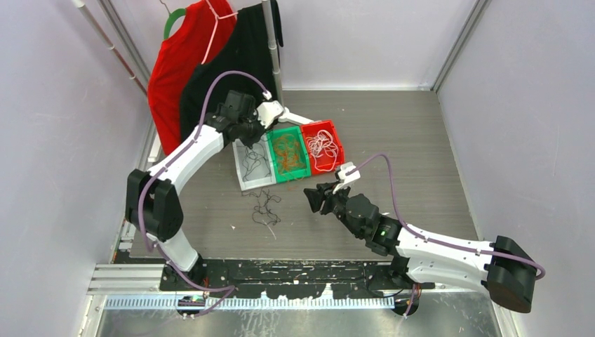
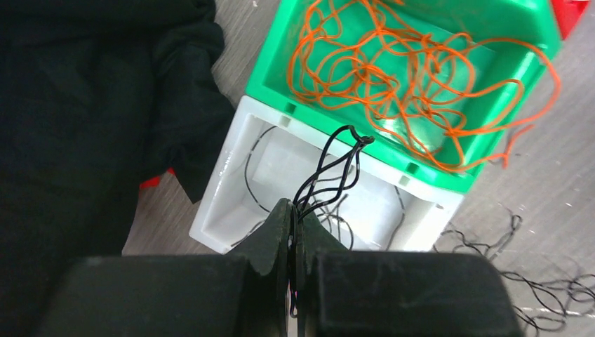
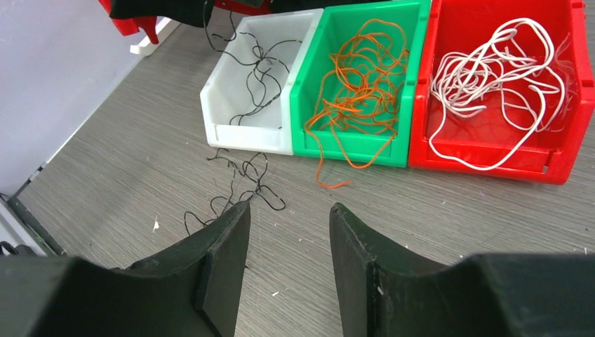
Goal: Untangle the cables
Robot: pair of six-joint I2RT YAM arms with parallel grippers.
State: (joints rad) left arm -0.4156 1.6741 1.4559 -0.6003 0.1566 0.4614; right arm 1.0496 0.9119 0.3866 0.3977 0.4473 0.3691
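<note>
Colour sorting looks well along.

Left gripper point(image 2: 291, 210): jaws pressed together on a thin black wire loop point(image 2: 344, 165). The loop sticks out past the fingertips and hangs over the white plastic bin point(image 2: 224, 184), just below and ahead of the gripper. A few black strands lie in that bin. Beyond it, touching its far wall, the green plastic bin point(image 2: 270, 63) holds the curly orange wires point(image 2: 393, 70). One orange loop drapes over the rim.

Right gripper point(image 3: 288, 217): jaws apart, nothing between them, hovering above the grey bench point(image 3: 456, 232). Just ahead and left of its fingertips, a small snarl of loose black wires point(image 3: 242, 174) lies on the bench in front of the white bin. Further ahead to its right, the red plastic bin point(image 3: 424, 151) holds the white wires point(image 3: 491, 77).

Step in hand, as I read it: depositing the black loop. Next I would lower the left gripper toward the white bin and part the jaws so the loop falls inside the rim. After that the bench snarl needs picking. The strands are thin, so I'd pinch low and square.
</note>
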